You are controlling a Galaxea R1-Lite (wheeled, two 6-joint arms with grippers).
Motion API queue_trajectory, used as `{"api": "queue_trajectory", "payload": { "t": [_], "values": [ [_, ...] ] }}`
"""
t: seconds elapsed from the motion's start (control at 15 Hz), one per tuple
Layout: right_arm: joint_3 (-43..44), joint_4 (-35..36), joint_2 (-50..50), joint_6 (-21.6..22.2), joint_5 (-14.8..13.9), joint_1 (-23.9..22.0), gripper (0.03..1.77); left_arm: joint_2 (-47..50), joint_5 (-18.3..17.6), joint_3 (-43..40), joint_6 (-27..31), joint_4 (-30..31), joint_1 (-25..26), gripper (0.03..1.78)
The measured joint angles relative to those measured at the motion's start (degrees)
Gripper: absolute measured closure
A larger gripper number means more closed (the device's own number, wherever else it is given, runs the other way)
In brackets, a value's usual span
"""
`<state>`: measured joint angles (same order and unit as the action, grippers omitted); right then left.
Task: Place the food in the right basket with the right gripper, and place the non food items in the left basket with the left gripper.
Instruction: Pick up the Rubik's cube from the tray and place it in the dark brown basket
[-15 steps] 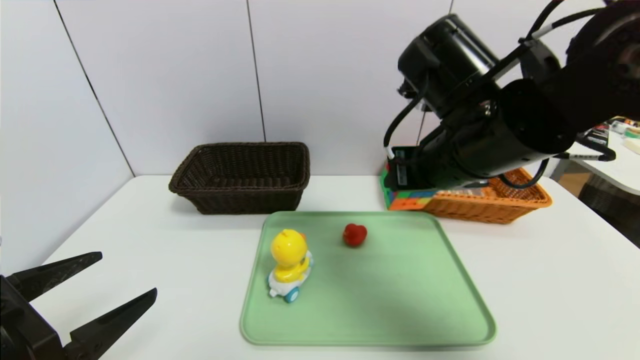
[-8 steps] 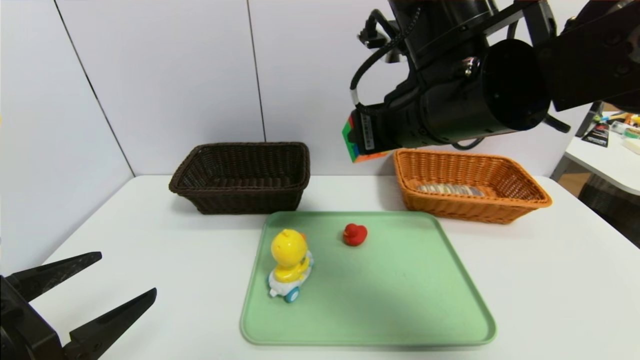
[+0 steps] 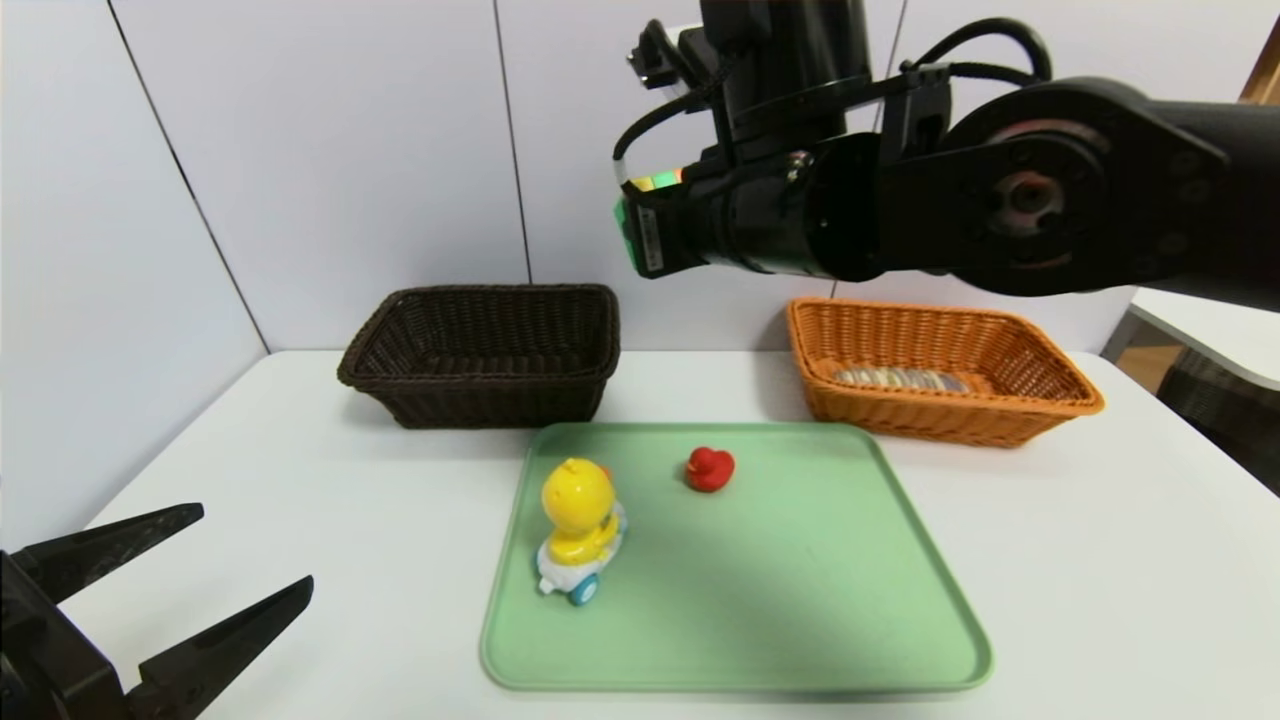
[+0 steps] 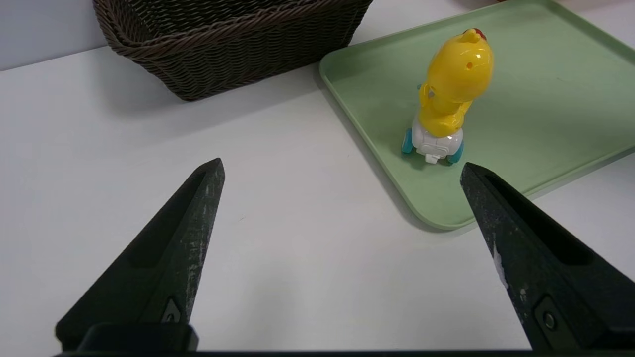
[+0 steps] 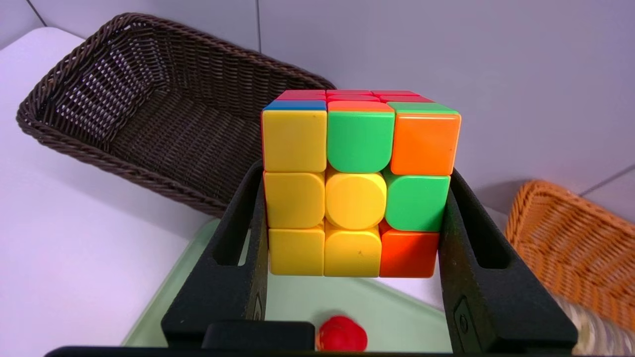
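Note:
My right gripper is shut on the multicoloured puzzle cube, held high in the air between the dark brown left basket and the orange right basket. The striped loaf lies inside the orange basket. On the green tray stand the yellow duck toy on its wheeled base and the small red duck. My left gripper rests open over the table's near left, holding nothing.
The dark basket holds nothing I can see. The white table meets a grey wall right behind both baskets. A second table with clutter stands off to the far right.
My right arm lifted the cube from beside the orange basket and carried it up and leftward, toward the dark basket. The left gripper, ducks and loaf have not moved.

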<state>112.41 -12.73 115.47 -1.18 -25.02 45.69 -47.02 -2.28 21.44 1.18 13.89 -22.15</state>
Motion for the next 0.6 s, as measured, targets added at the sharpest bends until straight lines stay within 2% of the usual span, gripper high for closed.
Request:
{"api": "queue_trajectory", "payload": {
  "t": [0.6],
  "values": [
    [0.0,21.54,12.75,-9.59,5.92,-0.6,0.88,0.85,0.17,-2.01,0.05,0.0,0.05,0.12]
  ]
}}
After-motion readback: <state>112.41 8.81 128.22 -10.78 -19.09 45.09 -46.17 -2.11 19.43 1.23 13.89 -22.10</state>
